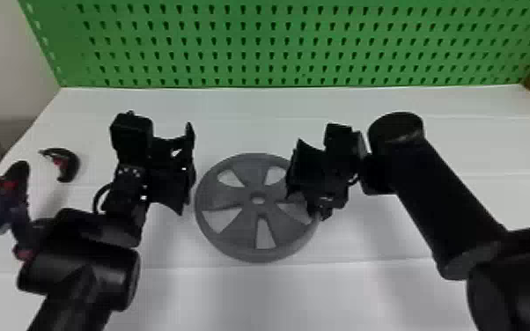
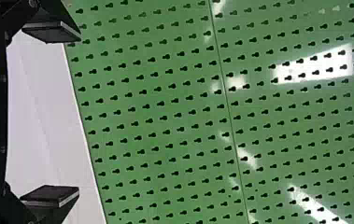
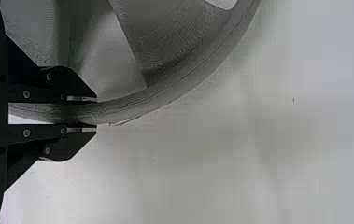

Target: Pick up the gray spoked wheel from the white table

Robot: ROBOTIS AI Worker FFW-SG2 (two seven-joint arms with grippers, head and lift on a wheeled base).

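The right hand (image 1: 294, 174) has its two flat black fingers (image 3: 65, 86) closed on the rim (image 3: 179, 84) of the gray spoked wheel (image 3: 165, 37), one either side; a spoke and gaps show, white tabletop (image 3: 258, 163) beyond

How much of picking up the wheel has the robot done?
Reaching it looks done: the right gripper has one finger on each side of the gray spoked wheel's rim. In hand now is that grip, which looks shut on the rim. Lifting is probably left: the wheel looks flat and low over the white table, though I can't tell whether it touches.
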